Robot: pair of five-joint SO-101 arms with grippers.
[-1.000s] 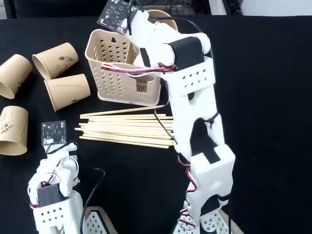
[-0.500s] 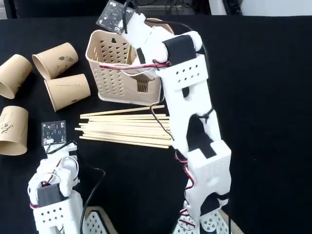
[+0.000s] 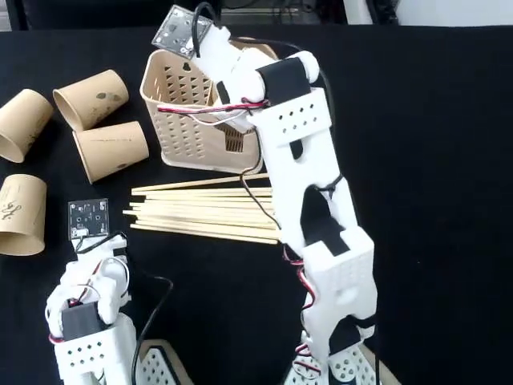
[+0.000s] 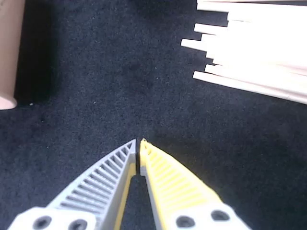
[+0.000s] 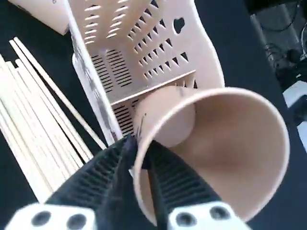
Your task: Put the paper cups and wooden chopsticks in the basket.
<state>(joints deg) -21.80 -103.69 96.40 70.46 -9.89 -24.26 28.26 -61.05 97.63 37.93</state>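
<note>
Your right pincer (image 5: 136, 143) was clamped on the rim of one paper cup (image 5: 225, 139), one finger inside the wall and one outside. The cup's mouth faced back toward the wrist. The basket (image 5: 139, 52) sat just beyond the fingertips, its open inside facing the cup's base. To do this well, I judge you needed the cup carried base-first fully past the near rim before parting the fingers, so it dropped inside rather than tipping off the edge. The wooden chopsticks (image 5: 33, 143) lay on the table beside that pincer. Your left pincer (image 4: 139, 143) had its fingers together on nothing, chopstick ends beyond its tips. Four loose cups (image 3: 112, 148) lay well apart from both.
</note>
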